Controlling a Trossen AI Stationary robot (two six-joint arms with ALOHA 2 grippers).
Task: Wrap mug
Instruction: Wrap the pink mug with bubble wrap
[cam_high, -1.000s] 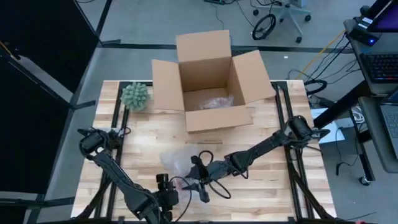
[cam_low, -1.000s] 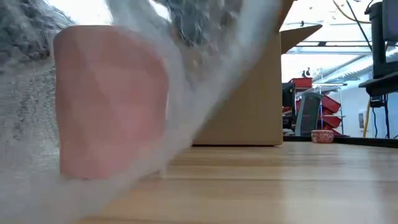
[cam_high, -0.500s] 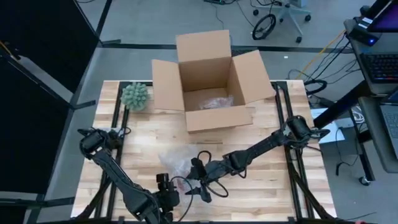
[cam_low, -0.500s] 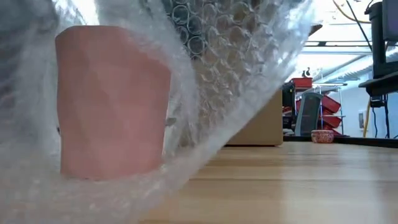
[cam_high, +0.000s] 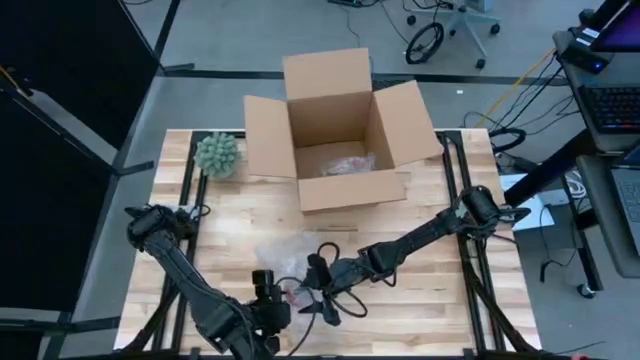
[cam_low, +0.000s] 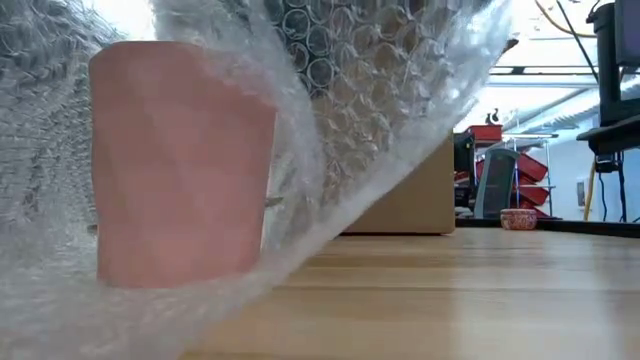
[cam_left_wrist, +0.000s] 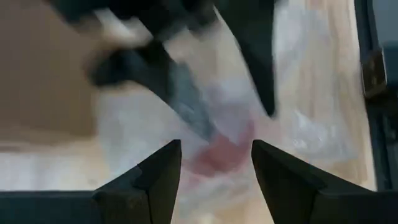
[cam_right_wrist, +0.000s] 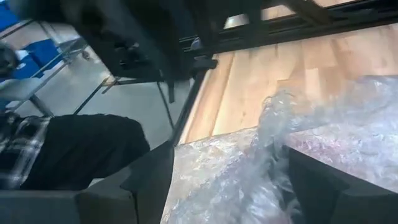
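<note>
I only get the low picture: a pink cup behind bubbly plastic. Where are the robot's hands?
Observer: From above, both grippers meet at the near table edge; the left gripper sits beside the right gripper.
Operator: Is either one holding the plastic?
Observer: In its wrist view, the right gripper's fingers have the bubble wrap bunched between them.
Operator: And that brown thing behind?
Observer: A cardboard box, flaps open, with something crumpled inside.
</note>
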